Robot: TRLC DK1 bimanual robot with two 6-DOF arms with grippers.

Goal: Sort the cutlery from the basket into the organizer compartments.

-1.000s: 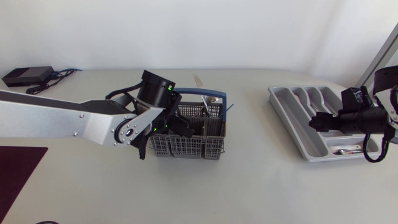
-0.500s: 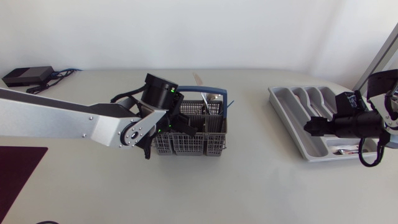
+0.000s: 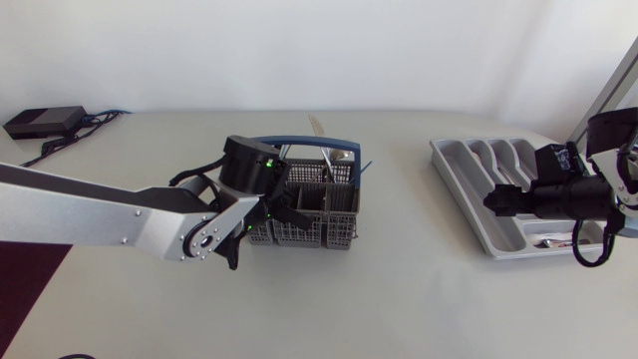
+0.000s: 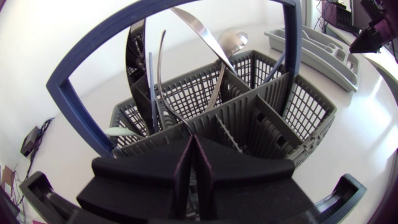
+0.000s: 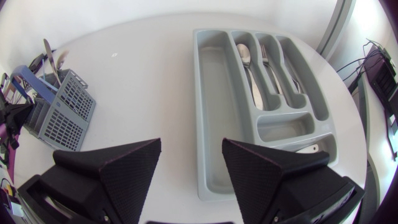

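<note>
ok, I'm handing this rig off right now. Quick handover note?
Left gripper: shut, at the basket's near wall. I cannot tell whether it pinches a piece.
Right gripper: open and empty, hovering at the long-compartment side of the organizer.
Done: a spoon and a few other pieces lie in the organizer's narrow compartments.
Left: several pieces of cutlery stand in the basket and need sorting across.
</note>
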